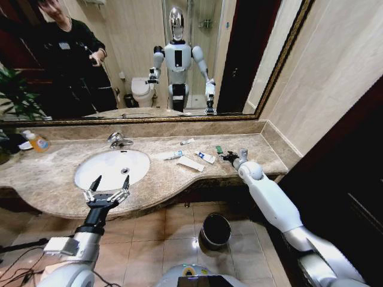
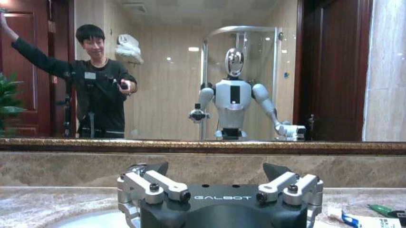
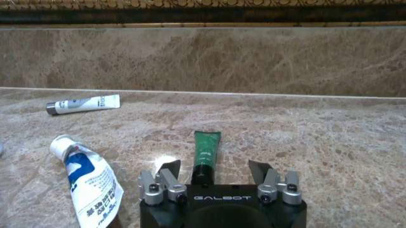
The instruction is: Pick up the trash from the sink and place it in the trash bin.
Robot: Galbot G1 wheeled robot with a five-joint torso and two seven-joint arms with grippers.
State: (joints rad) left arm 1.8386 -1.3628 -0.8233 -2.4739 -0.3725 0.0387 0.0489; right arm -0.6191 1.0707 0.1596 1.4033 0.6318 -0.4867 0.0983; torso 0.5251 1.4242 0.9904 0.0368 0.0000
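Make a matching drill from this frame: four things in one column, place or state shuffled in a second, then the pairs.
Things:
1. green tube
2. left gripper
3. trash bin
4. soap bottle

Places or states:
A. on the floor below the counter
B. on the counter at the far left, by the mirror
C. open, at the near rim of the sink
D. lying on the marble between the open fingers of the right gripper

Pairs: 1-D, 2-C, 3-A, 4-B

Bathroom: sink [image 1: 96,170], mirror [image 1: 197,36], toilet [image 1: 142,91].
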